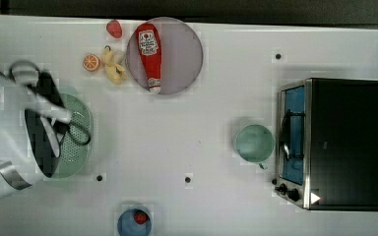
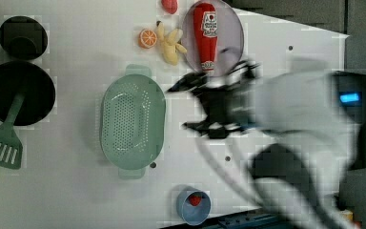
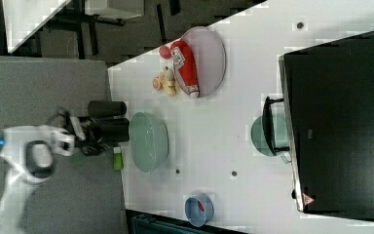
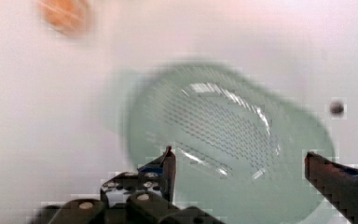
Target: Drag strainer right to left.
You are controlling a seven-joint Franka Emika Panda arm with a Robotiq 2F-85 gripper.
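Observation:
The strainer, a pale green oval colander with a dotted inside, lies upright on the white table. In the top view the strainer is at the far left, and my arm covers its left half. My gripper hovers just off the strainer's rim on the left view's right, blurred, its two dark fingers spread wide. From the wrist camera the strainer lies below the gripper, which is open and holds nothing. In the right view the strainer sits near the table's left edge.
A grey-lilac plate carries a ketchup bottle, with an orange slice and a banana beside it. A mint cup stands by the toaster oven. A blue bowl and a black pan with a spatula lie nearby.

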